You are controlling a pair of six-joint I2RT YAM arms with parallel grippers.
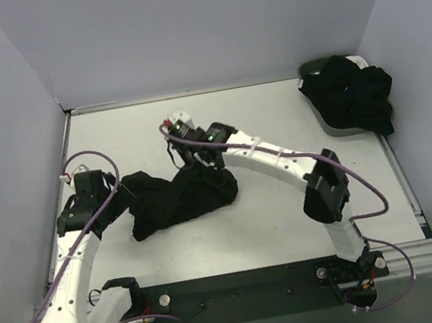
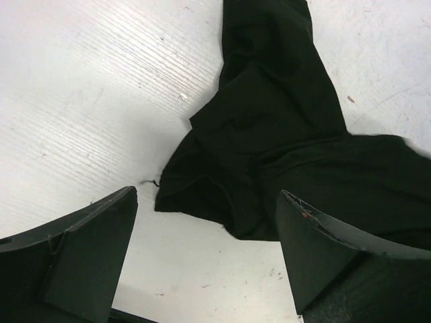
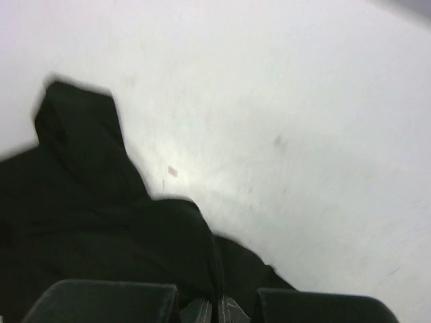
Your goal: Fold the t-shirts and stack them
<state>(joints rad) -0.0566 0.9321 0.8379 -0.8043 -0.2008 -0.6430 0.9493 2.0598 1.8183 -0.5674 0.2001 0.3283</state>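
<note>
I have the black t-shirt [image 1: 179, 201] lying crumpled on the table [image 1: 290, 108], a little left of the middle and between my two arms. The right gripper [image 1: 197, 163] sits at the shirt's far edge. Its wrist view shows the jaws clenched together with a ridge of black cloth pinched between them, so it is grasping the shirt. The left gripper [image 2: 209, 235] is at the shirt's left end, jaws spread wide and holding nothing; a rumpled corner of the cloth lies below the gap between its fingers [image 2: 87, 249]. Far right, a heap of dark shirts [image 1: 359, 96] spills over a dark basket [image 1: 315, 69] — well apart from the one I'm working.
</note>
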